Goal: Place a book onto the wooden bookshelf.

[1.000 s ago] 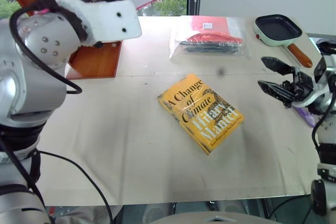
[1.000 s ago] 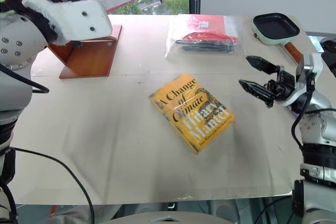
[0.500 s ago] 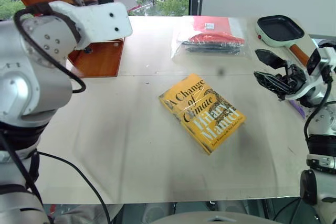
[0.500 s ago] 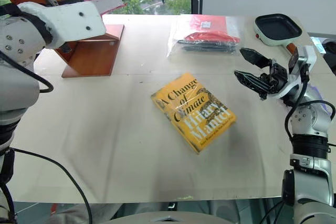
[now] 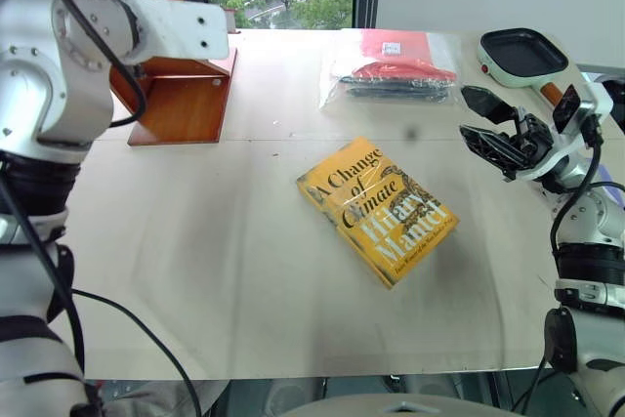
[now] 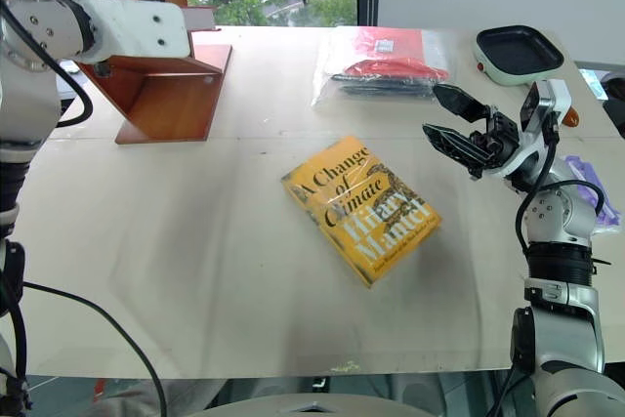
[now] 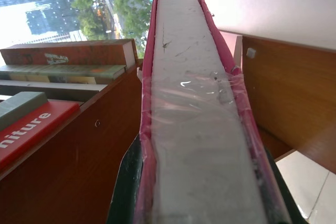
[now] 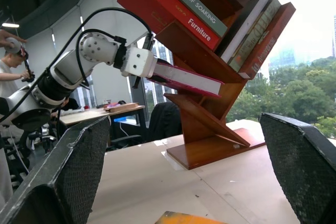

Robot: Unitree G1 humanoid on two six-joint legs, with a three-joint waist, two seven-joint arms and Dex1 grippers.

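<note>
Book placement is well under way but not finished, judging by how things lie. Nearest on the pale surface (image 5: 244, 271) lies the yellow "A Change of Climate" book (image 5: 377, 210), flat and untouched, well apart from both arms; it is not the one being shelved. To its right the right gripper (image 6: 454, 129) hangs above the surface with its jaws spread wide and nothing between them, pointing across toward the shelf. Farther back rest a red packet in a clear bag (image 5: 393, 67) and a small pale-green pan with a wooden handle (image 5: 523, 55). At the far left stands the wooden bookshelf (image 8: 210, 129), its slanted boards already carrying several other books. The left gripper (image 8: 152, 69) has its jaws clamped on the pink book (image 8: 186, 80), holding it by one end; the right wrist view shows the book reaching roughly level into an open V between two slanted boards, and the left wrist view shows its page edge (image 7: 194, 124) running between wooden boards on either side. Whether the book's far end already rests on a board cannot be told. What seems left is to settle it fully into that slot, let go and draw the arm clear; pickup and carry appear done.
</note>
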